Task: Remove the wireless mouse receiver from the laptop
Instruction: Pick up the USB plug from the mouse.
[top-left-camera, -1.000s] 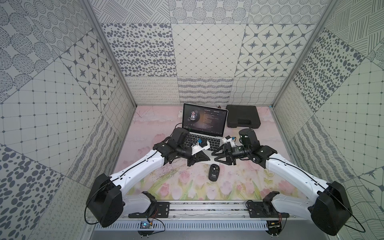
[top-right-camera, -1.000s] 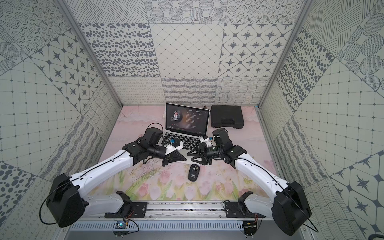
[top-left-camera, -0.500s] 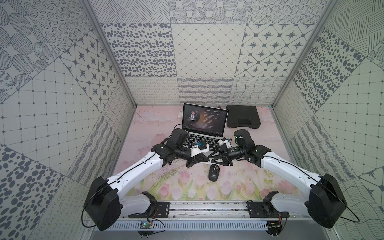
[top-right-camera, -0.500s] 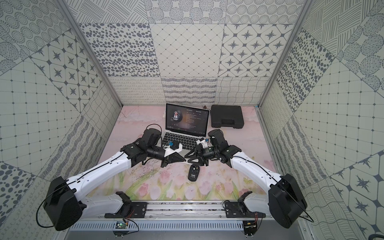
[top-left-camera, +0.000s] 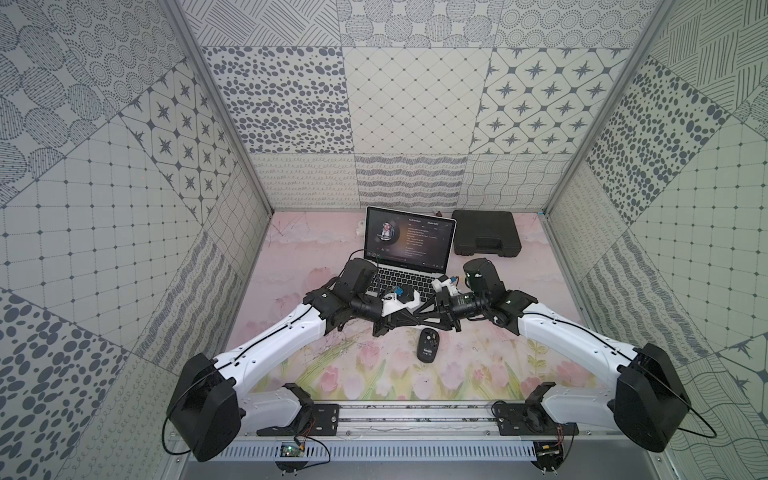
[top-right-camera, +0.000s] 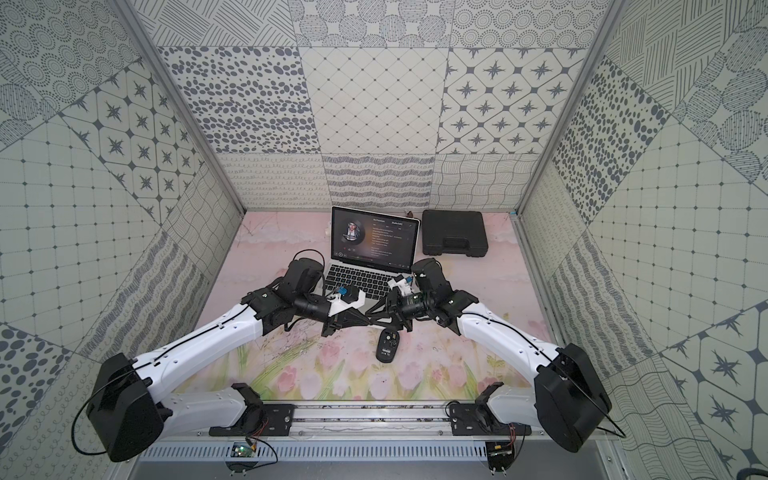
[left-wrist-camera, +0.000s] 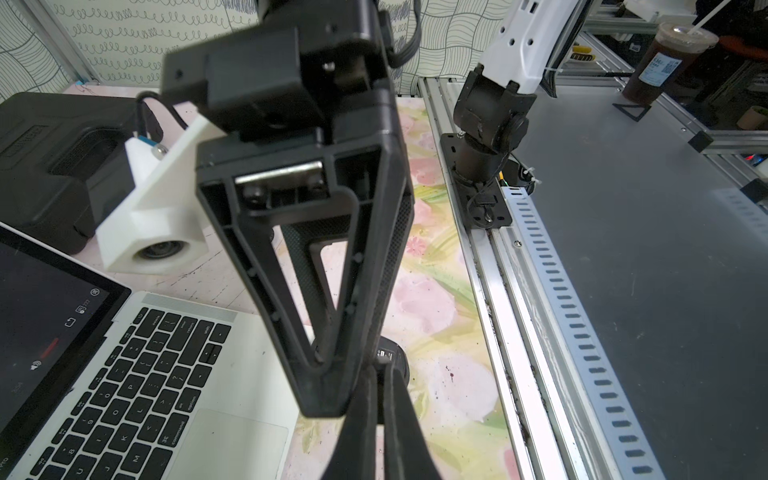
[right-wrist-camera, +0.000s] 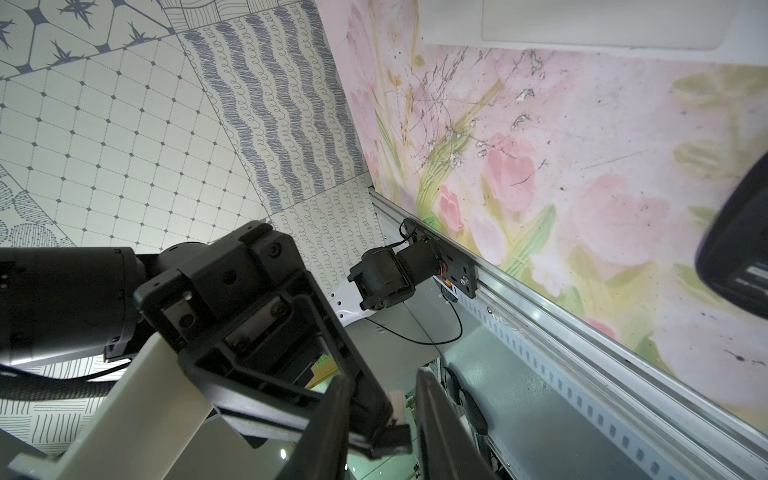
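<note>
Light, stiff wireless mouse receiver (right-wrist-camera: 392, 440) looks pinched in tightly closed left fingers (right-wrist-camera: 370, 399), mid-worktop before the laptop (top-left-camera: 409, 282). Right fingers (right-wrist-camera: 436, 419), empty and parted, straddle it. Grip its black cap squarely; it probably slips easily.

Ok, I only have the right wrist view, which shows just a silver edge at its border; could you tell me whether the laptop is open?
Observer: Yes, in both top views the laptop stands open, its screen lit with a round portrait and text lines.
Operator: Thank you. Is the mouse on the table too?
Observer: It is; the black mouse lies on the floral mat in front of the laptop, apart from it.
Operator: Anything else out there?
Observer: A closed black case lies flat beside the laptop's screen, on the robot's right.
</note>
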